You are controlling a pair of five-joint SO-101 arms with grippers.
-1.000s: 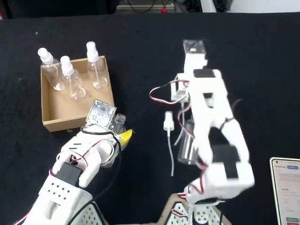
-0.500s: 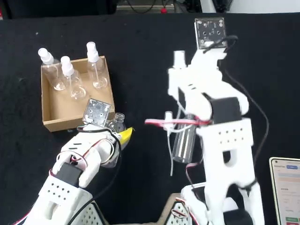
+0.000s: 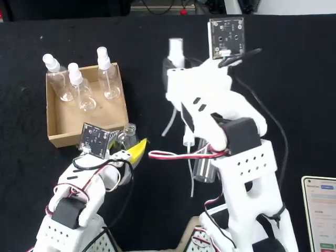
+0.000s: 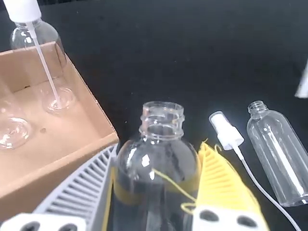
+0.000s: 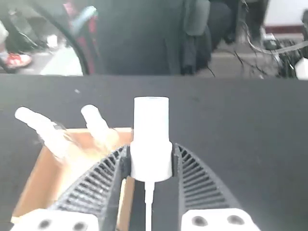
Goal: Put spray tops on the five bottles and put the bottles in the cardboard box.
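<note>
The brown cardboard box (image 3: 63, 137) holds three clear plastic bottles (image 3: 79, 92) with white spray tops on, standing just beyond the left gripper (image 3: 126, 147). Its fingers are clamped on an uncapped clear plastic bottle (image 4: 156, 159), neck up. The right gripper (image 5: 151, 151) has its fingers closed on a white spray top with a thin tube (image 5: 151, 134), well above the black desk (image 3: 294, 79).

Compared with half a second ago, the right gripper and its spray top have swung over towards the box side, and the left wrist has tipped slightly.

A second uncapped clear bottle (image 4: 276, 154) and a loose white spray top (image 4: 226, 132) lie on the desk beside the left fingers. From above, the right arm covers much of that bottle.
</note>
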